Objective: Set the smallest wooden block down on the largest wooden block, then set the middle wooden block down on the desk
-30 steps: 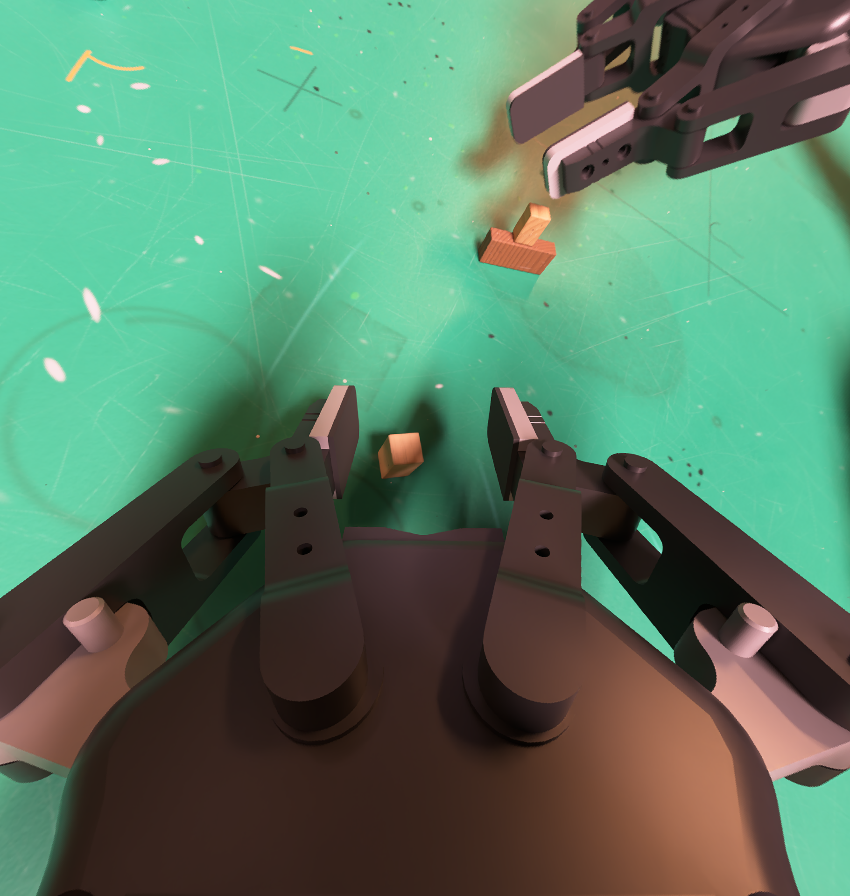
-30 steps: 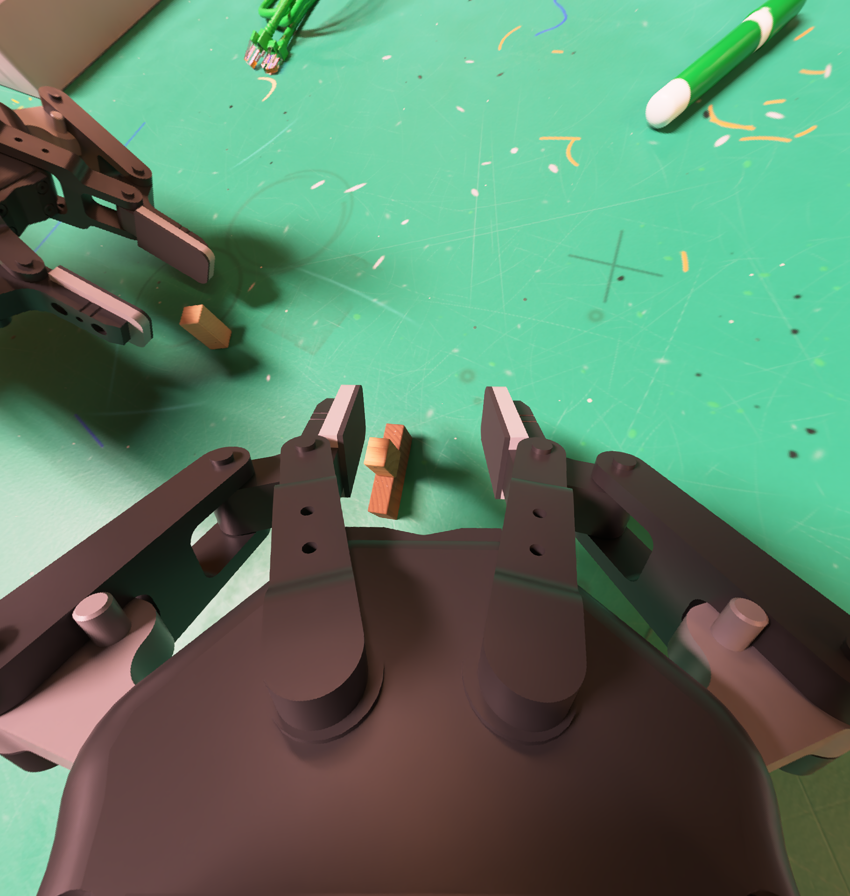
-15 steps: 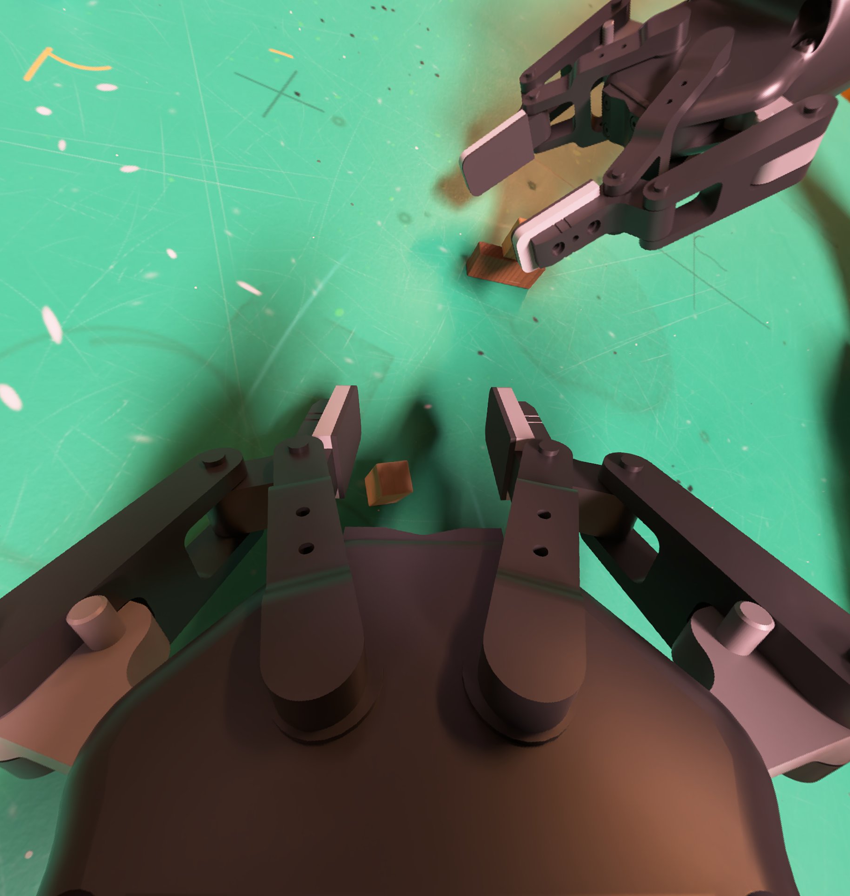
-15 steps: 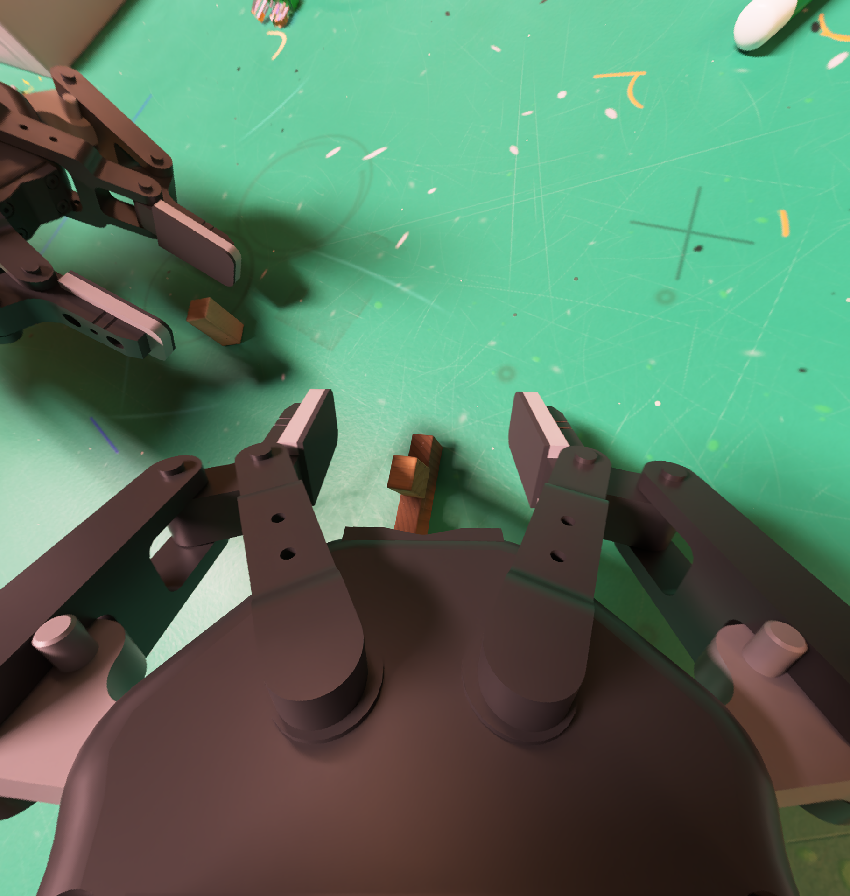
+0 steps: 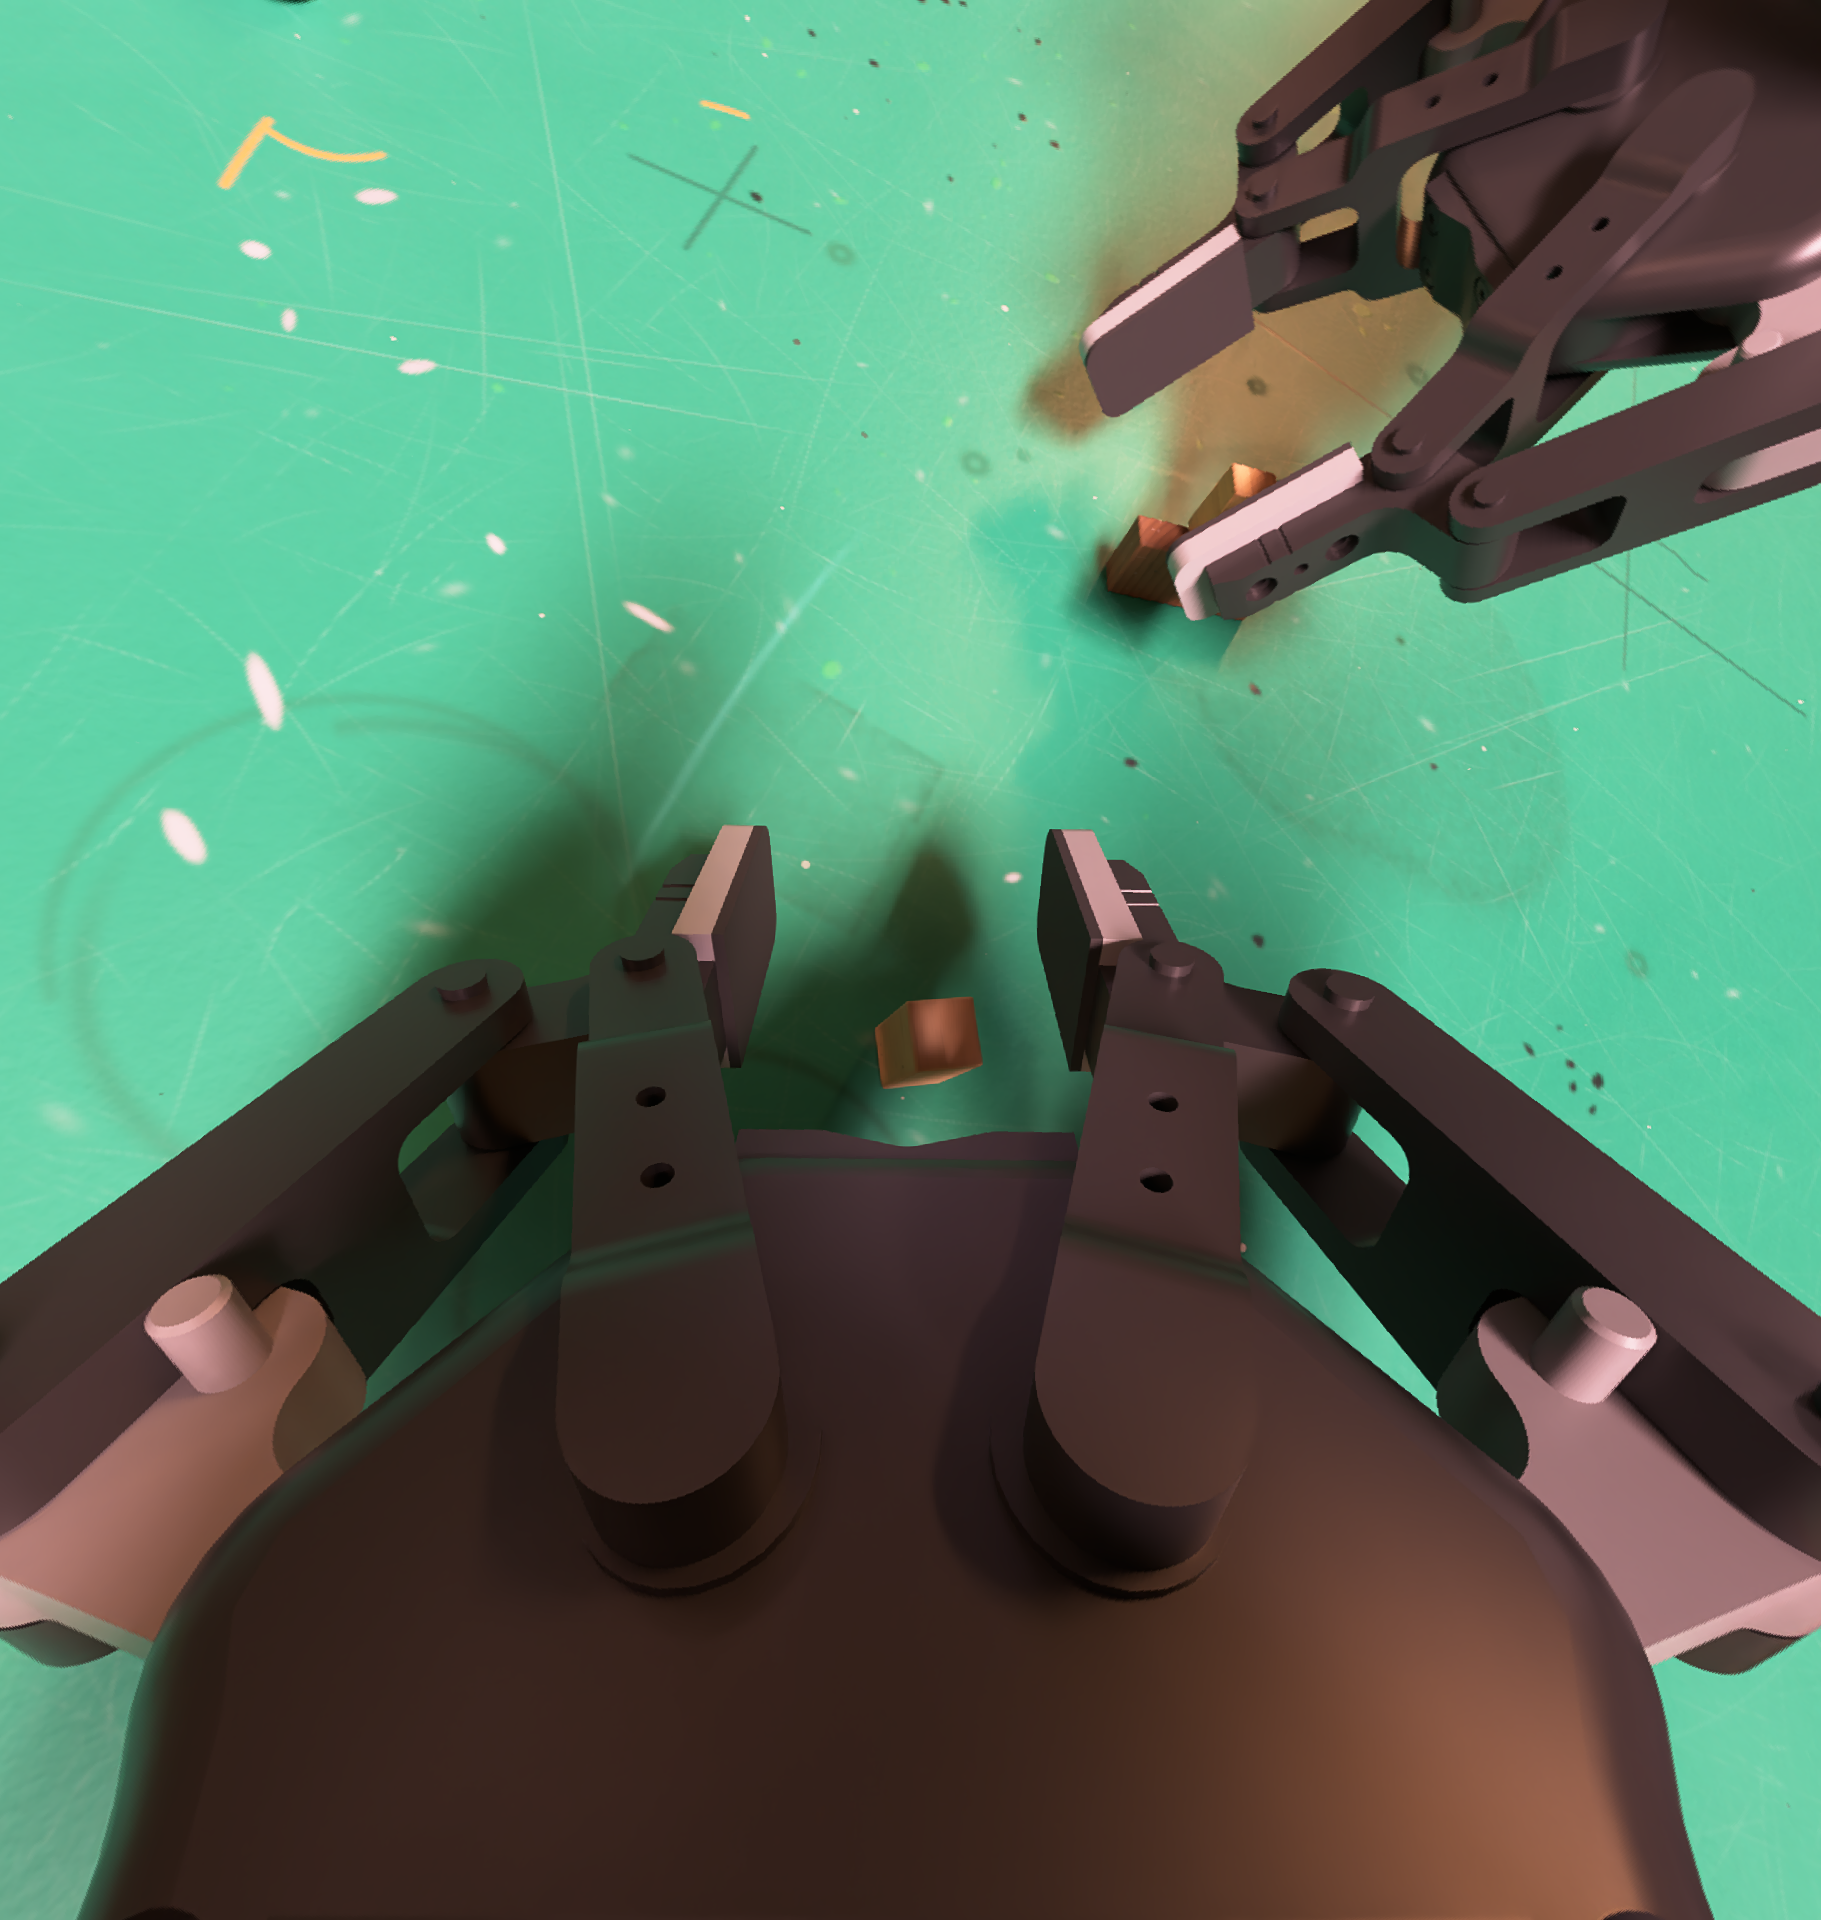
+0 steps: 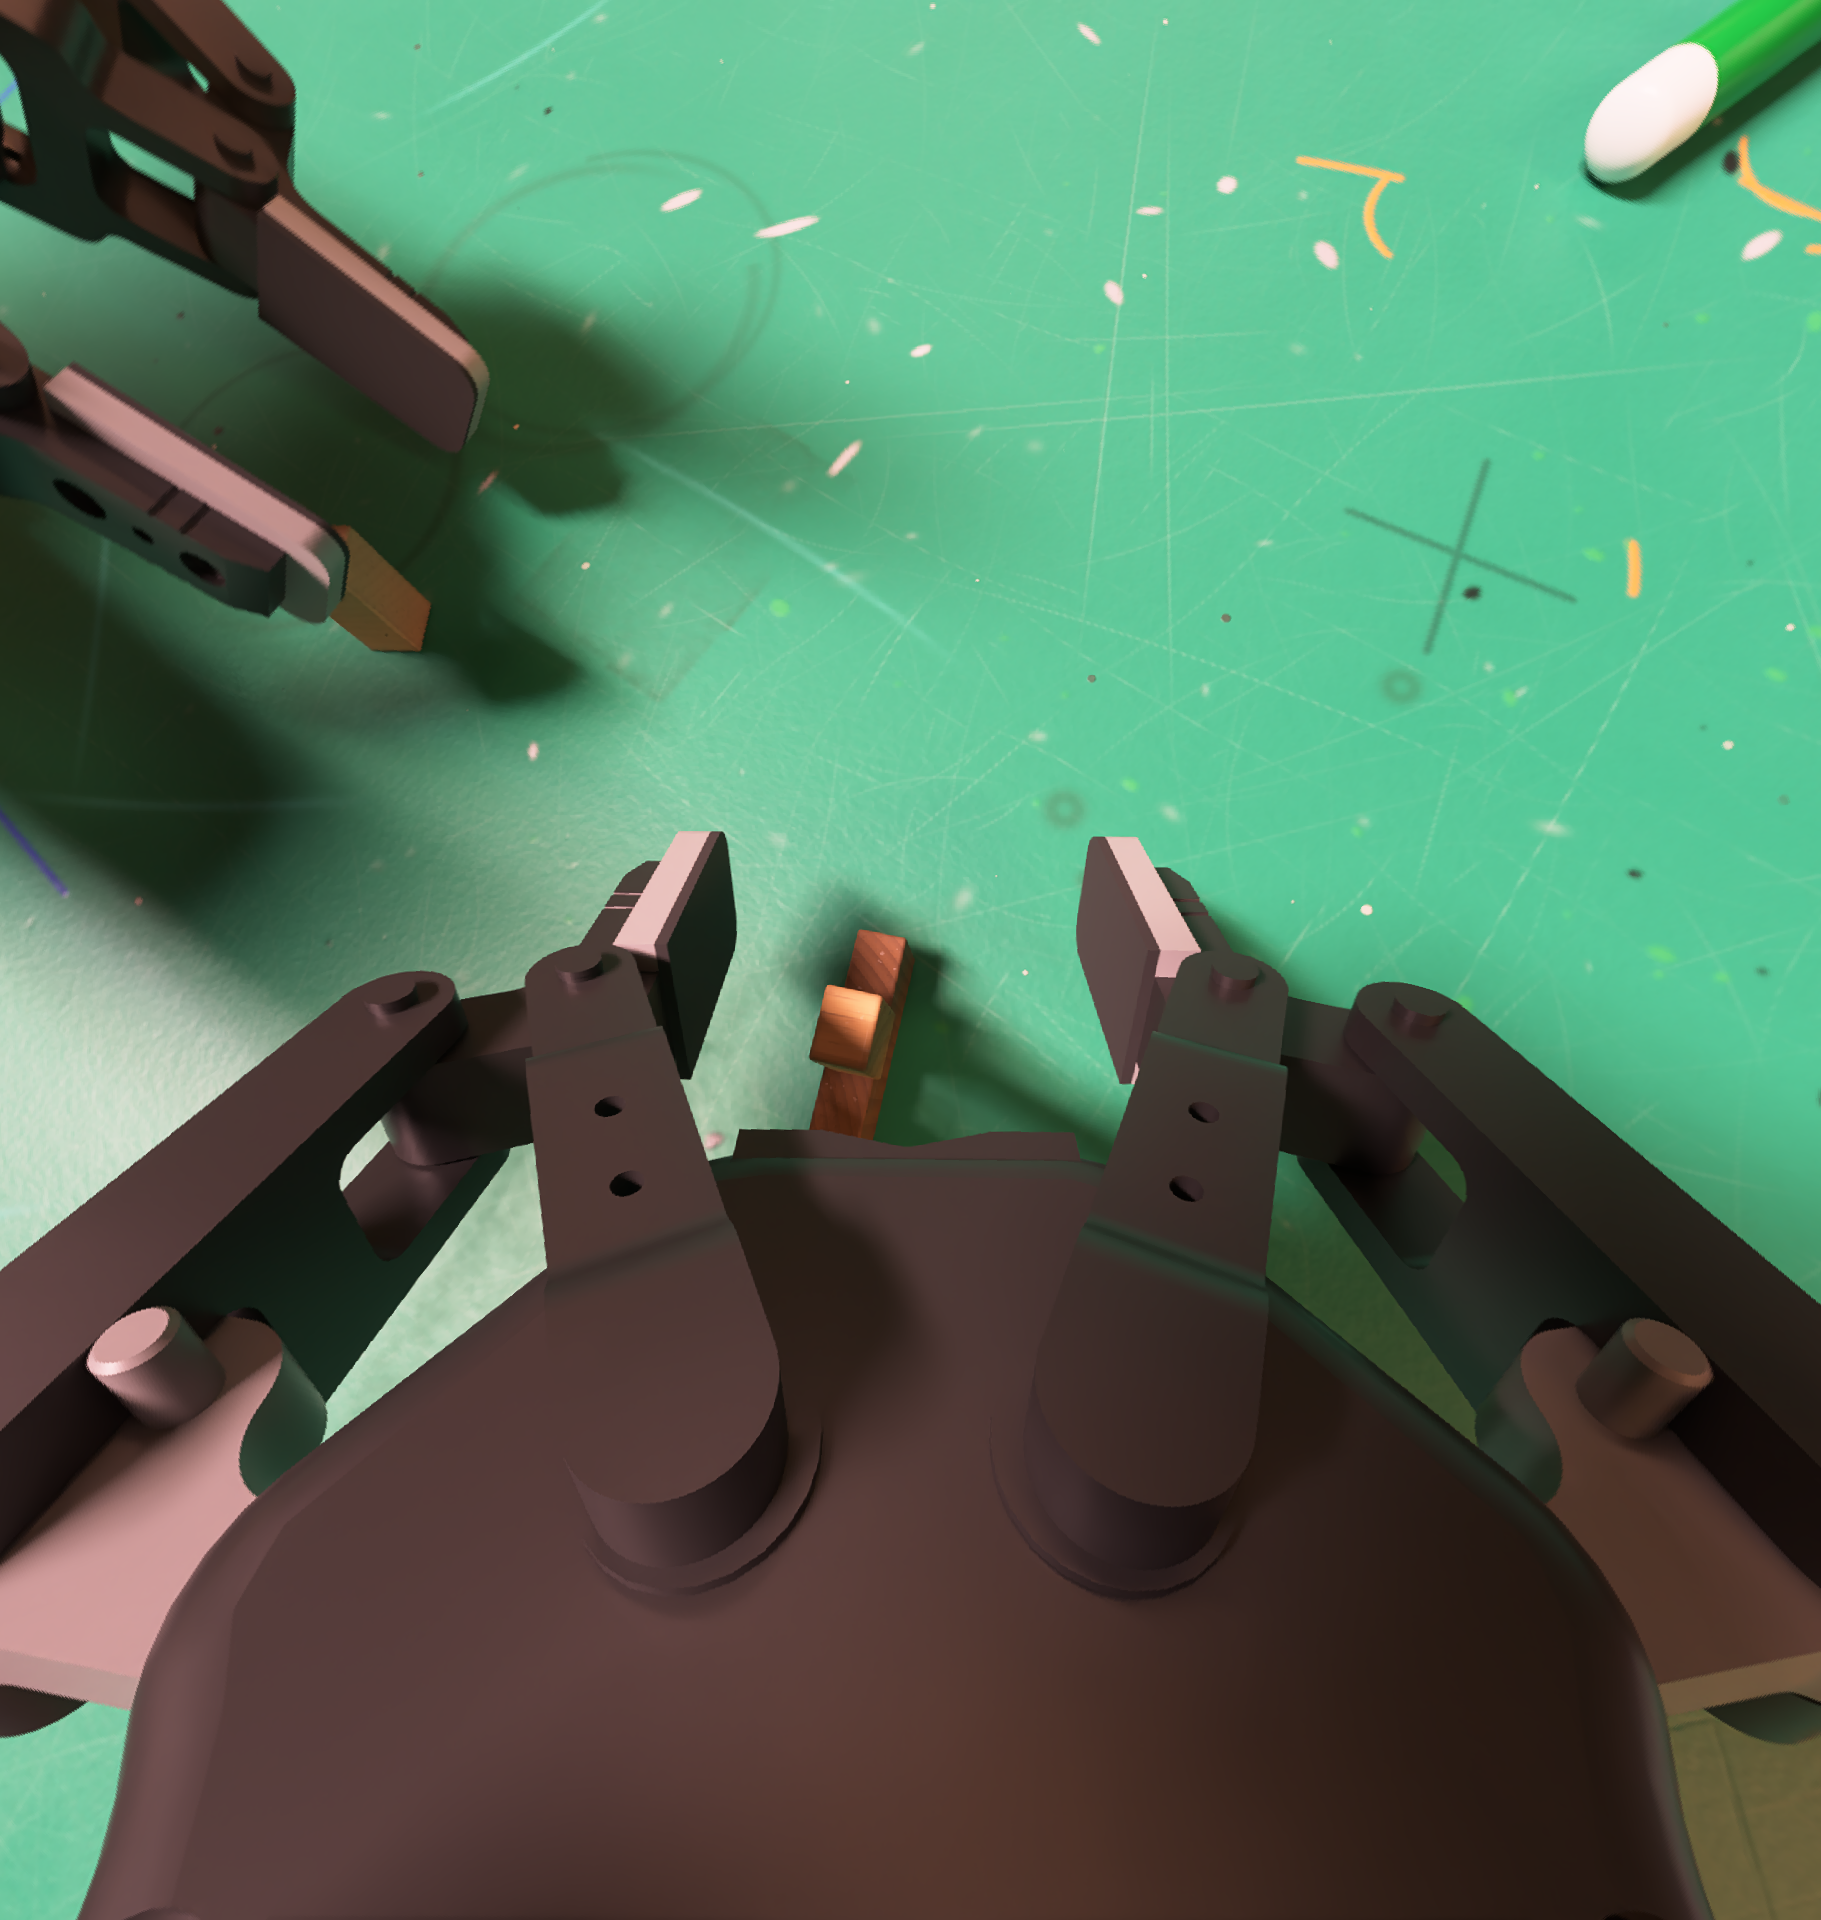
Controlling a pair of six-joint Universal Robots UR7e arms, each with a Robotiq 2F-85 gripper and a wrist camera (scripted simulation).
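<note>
A long flat wooden block lies on the green mat with a small wooden block across its top. My right gripper is open and low over them, one finger on each side, touching neither. A separate wooden block lies on the mat between the fingers of my open left gripper. In the left wrist view the right gripper hides most of the long block and the small block. In the right wrist view the left gripper partly covers the separate block.
A green and white marker lies at the far right of the mat. The mat carries scratches, a pencilled cross and orange marks. The two grippers are close to each other.
Both grippers have come down closer to their blocks. The right gripper's fingers have spread wider. The separate block now sits nearer the middle of the left gripper's gap.
</note>
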